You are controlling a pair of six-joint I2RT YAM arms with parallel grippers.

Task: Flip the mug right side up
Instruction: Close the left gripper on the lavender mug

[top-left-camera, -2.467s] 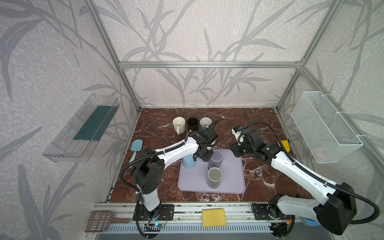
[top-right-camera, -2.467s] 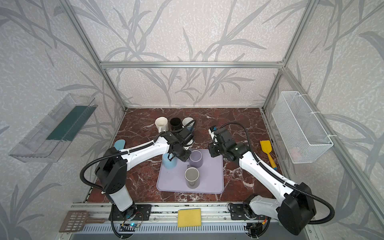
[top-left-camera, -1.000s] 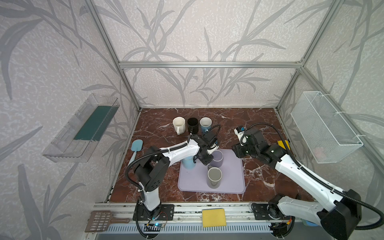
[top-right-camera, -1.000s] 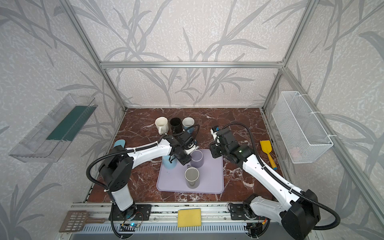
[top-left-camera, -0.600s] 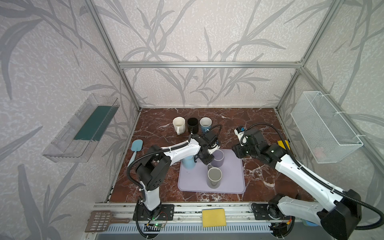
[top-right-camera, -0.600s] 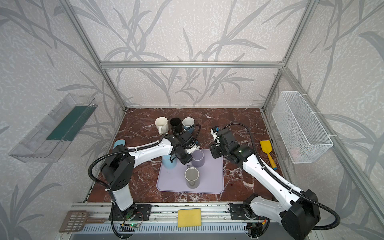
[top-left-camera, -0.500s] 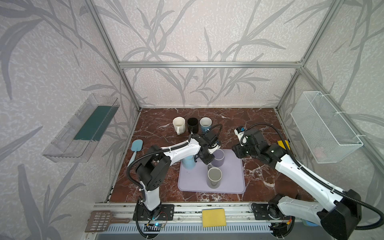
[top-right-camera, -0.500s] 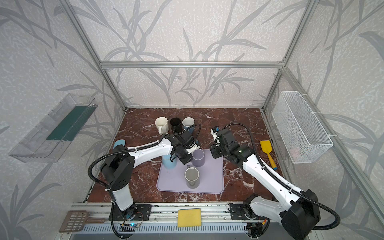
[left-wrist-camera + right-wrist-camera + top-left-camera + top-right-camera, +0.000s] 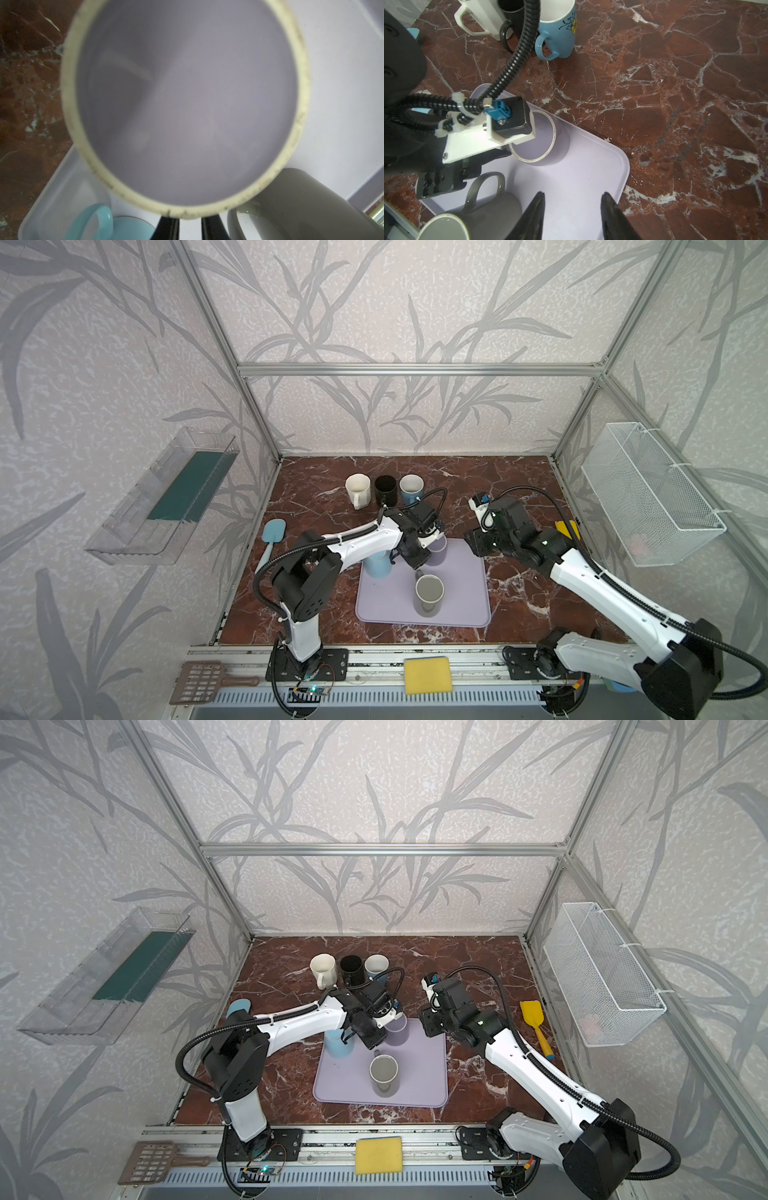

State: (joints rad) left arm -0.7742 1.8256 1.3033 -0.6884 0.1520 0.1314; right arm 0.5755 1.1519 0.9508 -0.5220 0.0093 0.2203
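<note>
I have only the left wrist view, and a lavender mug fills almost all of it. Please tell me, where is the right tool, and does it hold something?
Observer: The right tool is open and holds nothing; it hangs at the far right corner of the lavender tray, apart from the lavender mug.
Operator: Thank you. Do other mugs stand outside the tray?
Observer: Yes, three stand in a row at the back of the table: a cream mug, a black mug and a blue mug.
Operator: Does any loose thing lie on the right side?
Observer: A yellow spatula lies on the table near its right edge.
</note>
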